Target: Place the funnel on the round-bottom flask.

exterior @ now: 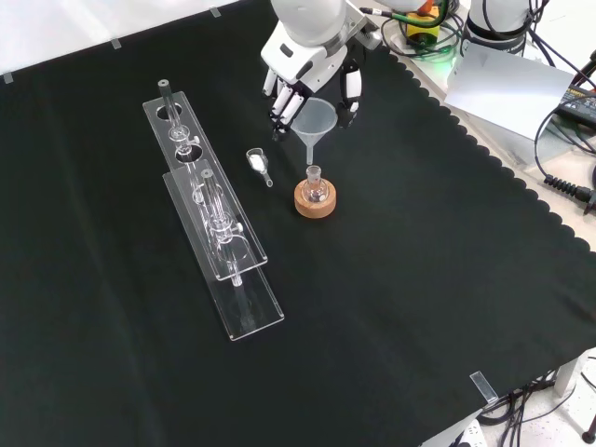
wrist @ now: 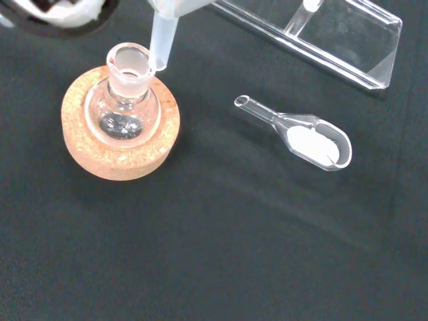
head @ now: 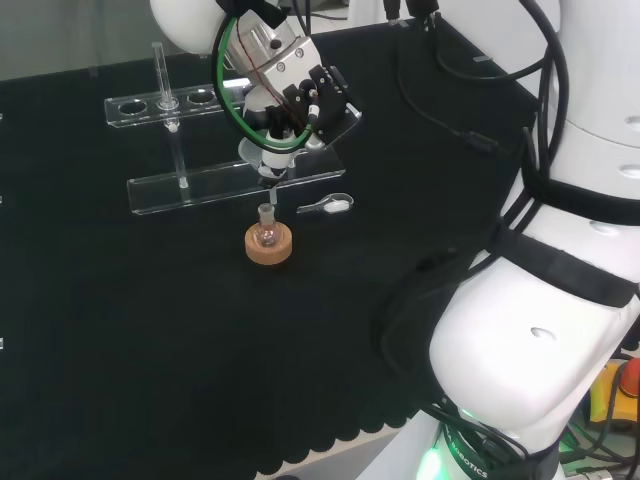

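A small clear round-bottom flask (exterior: 315, 184) stands upright in a cork ring stand (exterior: 315, 201) near the middle of the cloth; the same flask (head: 266, 232) and flask (wrist: 125, 107) appear in the other views. The hand (exterior: 307, 70) hangs just above it, fingers curled round the rim of a translucent plastic funnel (exterior: 317, 121). The funnel's stem (wrist: 162, 41) points down and ends just above and beside the flask's open neck, not inside it. In the head view the hand (head: 300, 95) holds the funnel (head: 268, 160) directly over the flask.
A clear weighing scoop with white powder (exterior: 258, 164) lies just left of the flask in the front view. A clear two-tier tube rack (exterior: 212, 214) holding a few glass tubes runs along the left side. The cloth's scalloped edge (exterior: 521, 205) lies at the right.
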Controlling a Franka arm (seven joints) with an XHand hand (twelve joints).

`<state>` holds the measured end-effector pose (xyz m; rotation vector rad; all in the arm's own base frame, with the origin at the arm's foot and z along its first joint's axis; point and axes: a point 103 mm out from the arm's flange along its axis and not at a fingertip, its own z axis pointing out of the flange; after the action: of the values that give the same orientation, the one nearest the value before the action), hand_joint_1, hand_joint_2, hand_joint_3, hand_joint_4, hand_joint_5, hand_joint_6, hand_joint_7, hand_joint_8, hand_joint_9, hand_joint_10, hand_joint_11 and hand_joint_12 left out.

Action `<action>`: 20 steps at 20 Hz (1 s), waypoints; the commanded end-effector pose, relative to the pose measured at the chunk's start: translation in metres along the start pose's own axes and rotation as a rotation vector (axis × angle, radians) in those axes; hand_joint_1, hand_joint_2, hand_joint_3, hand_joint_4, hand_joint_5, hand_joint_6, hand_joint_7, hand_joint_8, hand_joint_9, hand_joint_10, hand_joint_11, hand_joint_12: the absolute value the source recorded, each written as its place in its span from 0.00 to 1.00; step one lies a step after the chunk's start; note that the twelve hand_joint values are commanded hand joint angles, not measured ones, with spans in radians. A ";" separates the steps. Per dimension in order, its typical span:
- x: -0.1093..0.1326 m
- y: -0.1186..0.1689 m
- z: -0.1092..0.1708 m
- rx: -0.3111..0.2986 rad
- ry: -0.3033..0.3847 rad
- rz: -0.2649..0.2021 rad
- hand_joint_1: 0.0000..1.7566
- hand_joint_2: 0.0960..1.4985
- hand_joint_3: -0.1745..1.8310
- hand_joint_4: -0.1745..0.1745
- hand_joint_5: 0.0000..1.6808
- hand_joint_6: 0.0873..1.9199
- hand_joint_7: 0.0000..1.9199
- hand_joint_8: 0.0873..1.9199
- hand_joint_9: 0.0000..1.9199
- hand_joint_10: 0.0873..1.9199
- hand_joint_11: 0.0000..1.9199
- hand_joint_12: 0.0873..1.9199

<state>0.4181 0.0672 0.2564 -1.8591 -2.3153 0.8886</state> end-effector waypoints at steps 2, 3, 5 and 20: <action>0.008 0.006 0.004 0.007 -0.004 -0.021 0.51 0.47 0.40 0.41 0.43 0.41 0.36 0.35 0.61 0.16 0.43 0.54; 0.008 0.007 0.003 0.008 -0.005 -0.021 0.51 0.47 0.40 0.41 0.43 0.41 0.36 0.35 0.61 0.16 0.43 0.54; 0.009 0.008 0.001 0.011 -0.010 -0.021 0.51 0.47 0.40 0.41 0.43 0.41 0.36 0.35 0.61 0.16 0.43 0.54; 0.010 0.014 0.007 0.028 -0.010 -0.024 0.52 0.47 0.40 0.40 0.43 0.41 0.36 0.35 0.61 0.15 0.43 0.53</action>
<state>0.4242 0.0767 0.2447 -1.8181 -2.3220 0.9219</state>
